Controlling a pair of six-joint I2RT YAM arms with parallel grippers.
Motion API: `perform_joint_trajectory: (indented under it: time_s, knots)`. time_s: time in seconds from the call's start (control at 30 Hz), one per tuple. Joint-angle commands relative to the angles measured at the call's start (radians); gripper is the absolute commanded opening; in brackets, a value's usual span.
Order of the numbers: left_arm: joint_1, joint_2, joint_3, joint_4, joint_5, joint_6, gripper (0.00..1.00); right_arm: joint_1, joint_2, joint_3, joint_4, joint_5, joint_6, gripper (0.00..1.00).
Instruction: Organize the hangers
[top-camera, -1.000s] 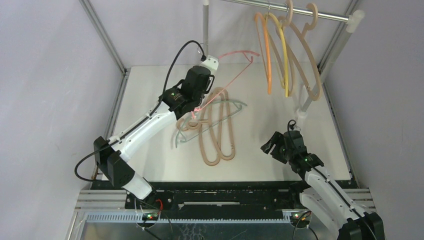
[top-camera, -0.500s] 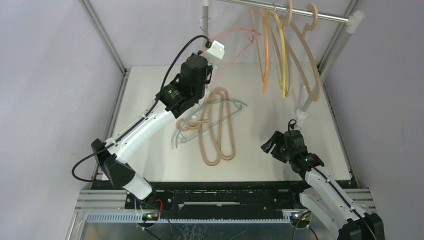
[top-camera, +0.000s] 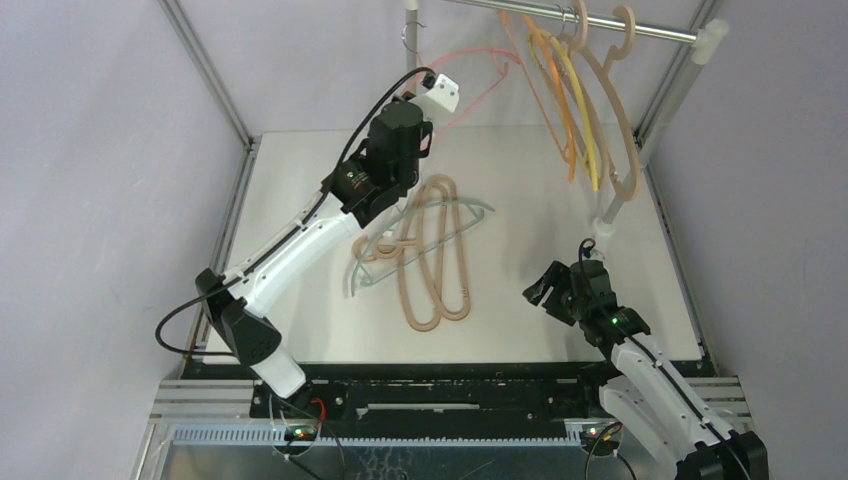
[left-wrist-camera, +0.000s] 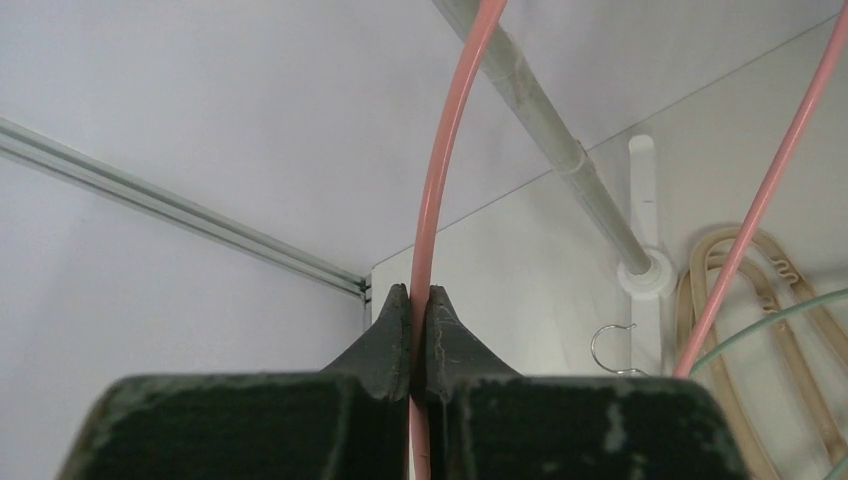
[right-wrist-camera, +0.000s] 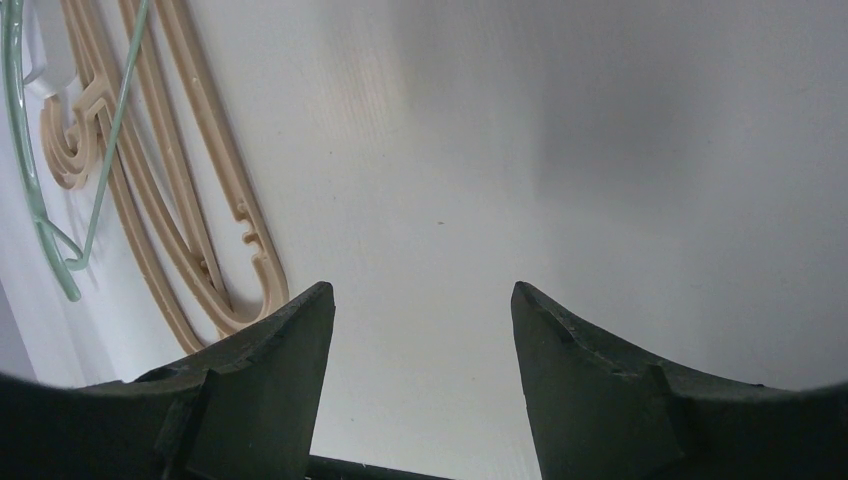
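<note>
From above, the rail (top-camera: 665, 34) carries orange, yellow and tan hangers (top-camera: 585, 150), while the tan and green ones (top-camera: 462, 270) lie on the table (top-camera: 560, 230). My left wrist view shows the left gripper (left-wrist-camera: 411, 325) pinched tight on the pink hanger (left-wrist-camera: 440, 150). In my right wrist view, the right gripper (right-wrist-camera: 420, 300) is spread wide above the table.

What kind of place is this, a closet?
Probably a robot practice booth, not a real closet: plain walls box in a white table, a silver rail holds hangers, and the left gripper grips a pink hanger.
</note>
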Motion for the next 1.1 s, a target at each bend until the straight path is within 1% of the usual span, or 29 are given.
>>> perform_joint_trajectory:
  time_s: [0.0, 0.2, 0.3, 0.37, 0.53, 0.73, 0.93, 1.0, 1.07]
  knots:
    - [-0.001, 0.005, 0.023, 0.112, -0.068, 0.043, 0.00, -0.010, -0.007, 0.040, 0.003, 0.013, -0.017, 0.73]
    - [0.014, 0.035, 0.008, 0.120, -0.109, 0.058, 0.00, -0.013, -0.018, 0.040, -0.011, 0.020, -0.022, 0.74]
    - [0.015, 0.041, 0.021, 0.148, -0.136, 0.081, 0.00, -0.016, -0.018, 0.040, -0.010, 0.018, -0.025, 0.74]
    - [0.014, 0.046, 0.041, 0.178, -0.165, 0.115, 0.00, -0.017, -0.014, 0.039, -0.008, 0.017, -0.025, 0.74]
    - [0.015, 0.103, 0.083, 0.274, -0.260, 0.271, 0.00, -0.020, -0.007, 0.040, -0.002, 0.013, -0.024, 0.74]
    - [0.015, 0.136, 0.126, 0.287, -0.265, 0.288, 0.00, -0.023, 0.005, 0.040, 0.007, 0.010, -0.031, 0.74]
    - [0.014, 0.167, 0.128, 0.338, -0.290, 0.359, 0.00, -0.035, 0.001, 0.031, 0.002, 0.016, -0.039, 0.74]
    - [0.013, 0.173, 0.131, 0.381, -0.298, 0.389, 0.00, -0.039, 0.003, 0.026, 0.009, 0.009, -0.038, 0.74]
    - [0.007, 0.180, 0.128, 0.478, -0.321, 0.472, 0.00, -0.042, 0.008, 0.023, 0.015, 0.004, -0.037, 0.74]
